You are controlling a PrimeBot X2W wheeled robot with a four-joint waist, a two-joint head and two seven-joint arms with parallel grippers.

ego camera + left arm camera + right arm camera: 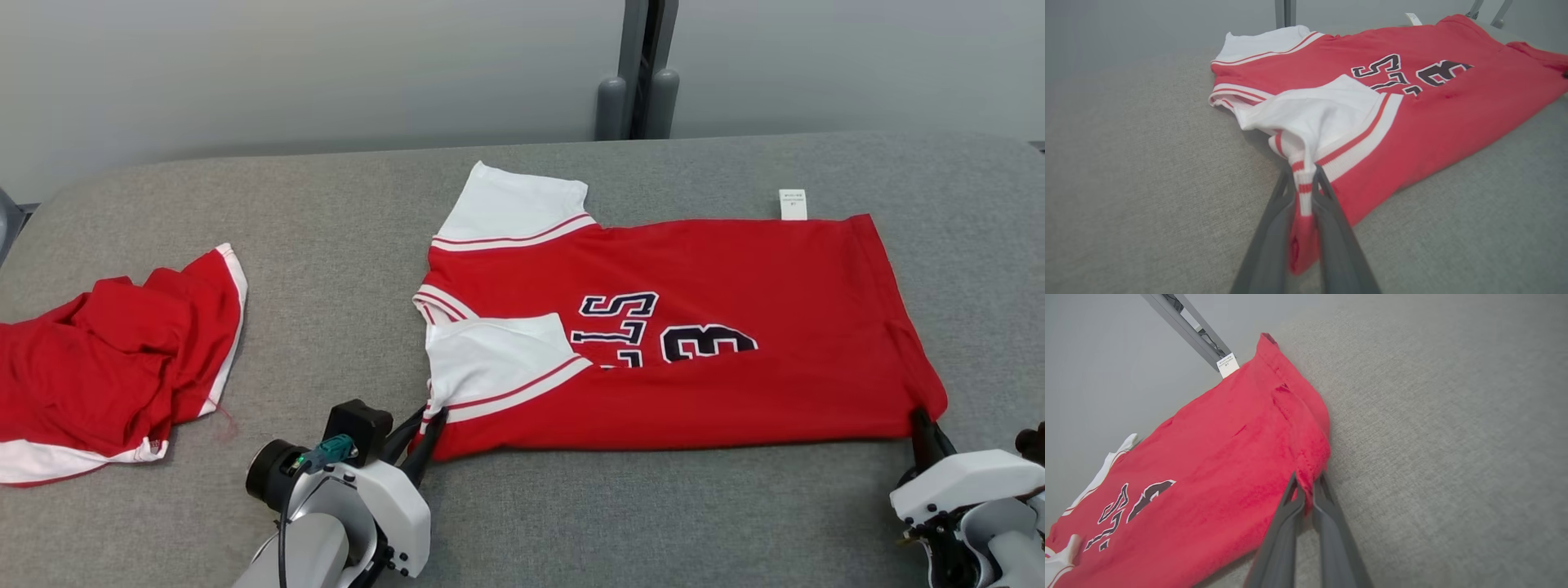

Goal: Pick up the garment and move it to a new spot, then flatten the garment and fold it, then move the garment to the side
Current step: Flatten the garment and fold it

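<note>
Jersey (694,343) flat on grey table (326,237); left gripper (431,418) clamped on its 7 o'clock sleeve (498,359), right gripper (921,418) clamped on 4 o'clock hem (902,318). Red heap (114,359) at 9, post (641,82) at 12, wall (286,65) behind.

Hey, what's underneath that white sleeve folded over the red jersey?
The white sleeve lies on the red jersey and covers part of its dark lettering; the hidden characters cannot be read.

Left end effector (429,420) and right end effector (921,418) pinch closed.
</note>
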